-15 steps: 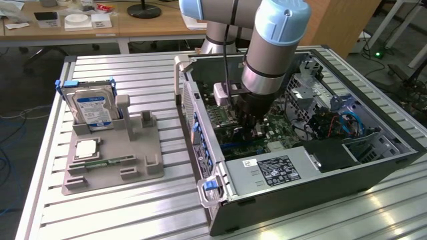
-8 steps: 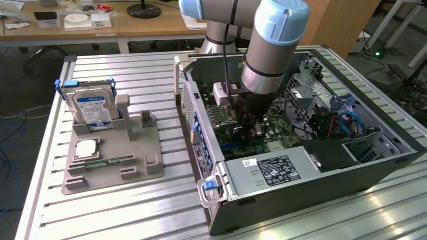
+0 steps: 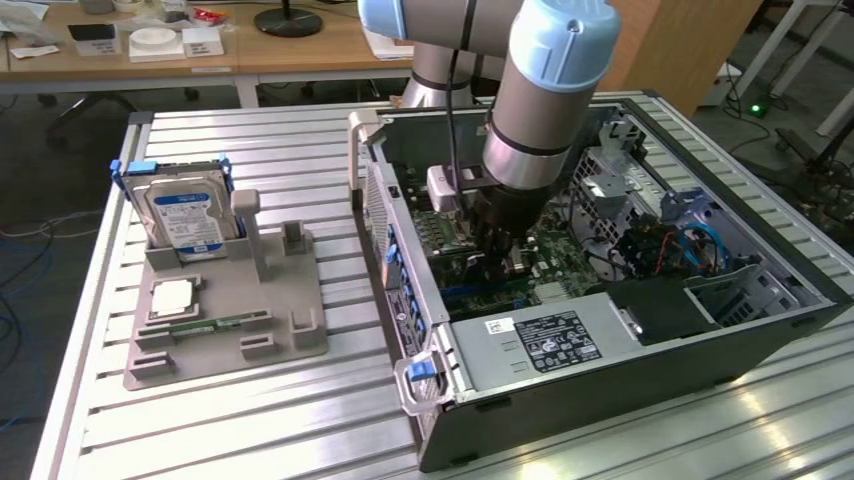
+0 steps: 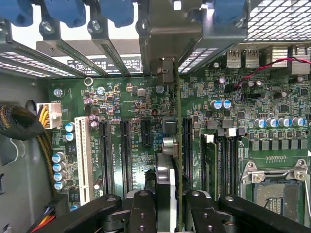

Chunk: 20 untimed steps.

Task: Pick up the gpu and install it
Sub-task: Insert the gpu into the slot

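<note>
In the wrist view the gpu shows edge-on: a thin green board with a dark and silver block on one face and a silver bracket at its far end, close to the case's rear slot openings. My gripper is shut on it, one black finger on each side. The card stands upright over the green motherboard, between the black expansion slots. Whether its edge sits in a slot I cannot tell. In the exterior view my gripper is down inside the open computer case.
A grey holder on the exterior view's left carries a hard drive, a small chip and a memory stick. Inside the case are a power supply, blue cables, a white slot and braided cables.
</note>
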{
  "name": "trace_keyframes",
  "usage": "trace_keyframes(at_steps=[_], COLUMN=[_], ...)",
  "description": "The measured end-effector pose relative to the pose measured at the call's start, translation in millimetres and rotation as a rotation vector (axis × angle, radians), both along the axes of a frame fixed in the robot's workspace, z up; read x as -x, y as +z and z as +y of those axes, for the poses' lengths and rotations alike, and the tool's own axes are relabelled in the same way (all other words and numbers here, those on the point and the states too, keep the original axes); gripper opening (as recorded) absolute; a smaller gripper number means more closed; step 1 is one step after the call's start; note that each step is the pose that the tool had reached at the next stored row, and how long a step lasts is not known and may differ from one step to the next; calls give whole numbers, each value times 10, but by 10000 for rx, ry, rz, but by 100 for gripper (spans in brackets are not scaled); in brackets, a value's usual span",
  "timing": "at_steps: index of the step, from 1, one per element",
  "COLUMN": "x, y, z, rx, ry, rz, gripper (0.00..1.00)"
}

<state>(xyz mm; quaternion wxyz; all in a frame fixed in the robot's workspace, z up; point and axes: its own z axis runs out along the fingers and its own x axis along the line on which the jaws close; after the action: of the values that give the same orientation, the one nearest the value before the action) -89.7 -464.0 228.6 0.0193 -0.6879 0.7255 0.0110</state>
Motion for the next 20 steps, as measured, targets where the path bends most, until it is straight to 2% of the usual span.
trace_keyframes(at_steps=[20], x=[0], y=[-35], z=[0], rx=[1], ry=[1], rz=[1], gripper=[28])
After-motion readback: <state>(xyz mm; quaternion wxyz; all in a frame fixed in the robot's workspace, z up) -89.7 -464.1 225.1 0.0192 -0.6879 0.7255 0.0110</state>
